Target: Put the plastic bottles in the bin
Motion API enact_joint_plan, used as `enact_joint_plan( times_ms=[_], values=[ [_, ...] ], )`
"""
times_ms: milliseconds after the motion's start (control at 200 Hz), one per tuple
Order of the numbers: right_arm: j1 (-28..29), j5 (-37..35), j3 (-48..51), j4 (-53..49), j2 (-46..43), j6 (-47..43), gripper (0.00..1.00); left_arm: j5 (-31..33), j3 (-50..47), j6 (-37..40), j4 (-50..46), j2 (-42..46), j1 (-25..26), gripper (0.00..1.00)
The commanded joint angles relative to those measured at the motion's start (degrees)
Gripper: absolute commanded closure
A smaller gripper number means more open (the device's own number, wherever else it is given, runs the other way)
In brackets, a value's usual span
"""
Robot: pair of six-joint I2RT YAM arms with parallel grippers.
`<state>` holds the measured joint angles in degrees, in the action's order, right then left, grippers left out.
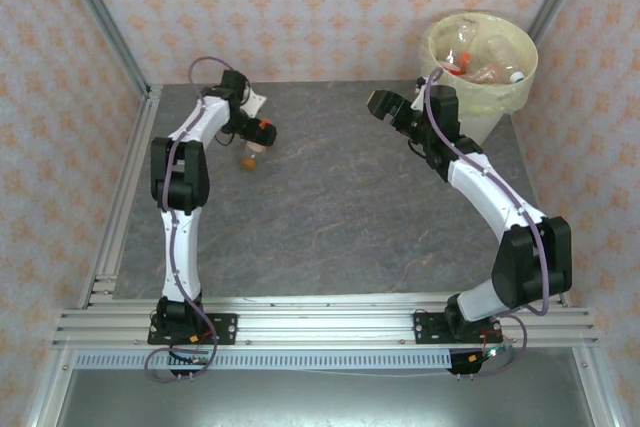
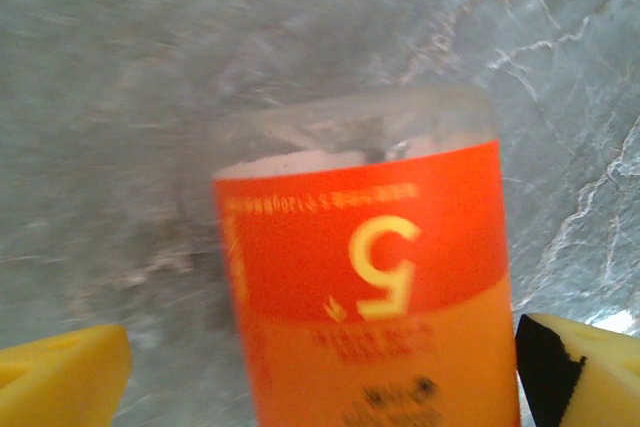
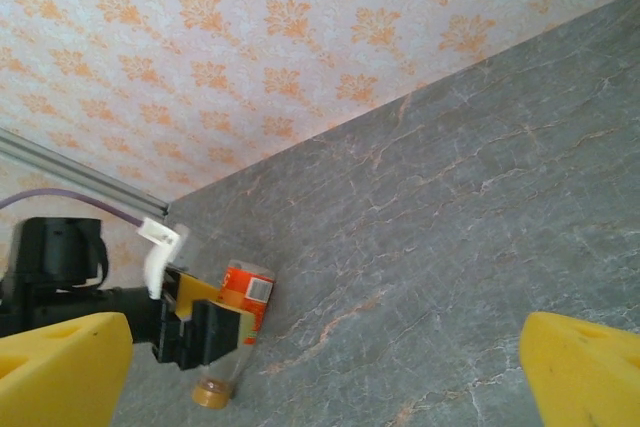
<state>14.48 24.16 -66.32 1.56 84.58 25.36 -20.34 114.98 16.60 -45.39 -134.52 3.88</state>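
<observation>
Over at the far left of the grey marbled desk (image 1: 340,217), the left claw (image 2: 320,377) straddles a small clear plastic bottle with an orange label (image 2: 370,287) that lies on its side, orange cap pointing toward the arms. One yellow pad looks to be touching the label, but bare desk shows between the other pad and the bottle, so I'd call the claw parted and not gripping. It seems set across the bottle's body because that gives the flattest hold. The right claw (image 3: 325,372) is spread wide and empty, raised near the round cream-yellow bin with its yellowish bag (image 1: 495,112) at the far right corner. Several clear plastic bottles (image 1: 480,62) lie inside the bin. The next step, I'd guess, is to squeeze and lift.
</observation>
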Motion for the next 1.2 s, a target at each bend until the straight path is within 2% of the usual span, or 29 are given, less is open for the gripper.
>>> enact_joint_plan(
  times_ms=[0,125,255,455,595,741,876,1031,1196],
  values=[
    [0.3,-1.1,0.3,-0.2,-1.9,-1.3,0.01,4.1,-0.3,-1.9,-0.5,0.0,2.4,0.03],
    [0.3,-0.9,0.2,-0.7,-2.0,-1.6,0.01,5.7,0.5,-5.3,0.2,-1.6,2.6,0.13],
    [0.3,-1.0,0.4,-0.9,-2.1,-1.7,0.01,6.9,1.3,-8.6,1.8,-2.4,2.7,0.18],
    [0.3,-1.2,0.4,-1.1,-2.3,-2.2,0.01,10.6,10.7,-9.0,-6.0,-8.2,3.9,0.31],
    [0.3,-1.5,0.5,-1.4,-2.4,-2.9,0.01,12.4,11.3,-9.8,-5.9,-8.4,3.9,0.31],
    [0.2,-1.5,0.5,-1.5,-2.2,-3.1,0.01,12.2,14.6,-10.1,-7.9,-10.2,4.0,0.23],
    [0.3,-1.6,0.7,-1.4,-2.2,-3.3,0.01,12.4,20.6,-10.0,-11.2,-13.4,4.3,0.24],
    [0.2,0.4,1.3,0.0,-1.9,-3.3,0.01,11.5,23.3,-11.7,-11.3,-13.7,4.4,0.35],
    [0.9,2.8,3.3,4.3,-1.3,-1.3,0.01,5.5,14.9,-18.0,-3.1,-8.2,4.5,0.47]
  ],
)
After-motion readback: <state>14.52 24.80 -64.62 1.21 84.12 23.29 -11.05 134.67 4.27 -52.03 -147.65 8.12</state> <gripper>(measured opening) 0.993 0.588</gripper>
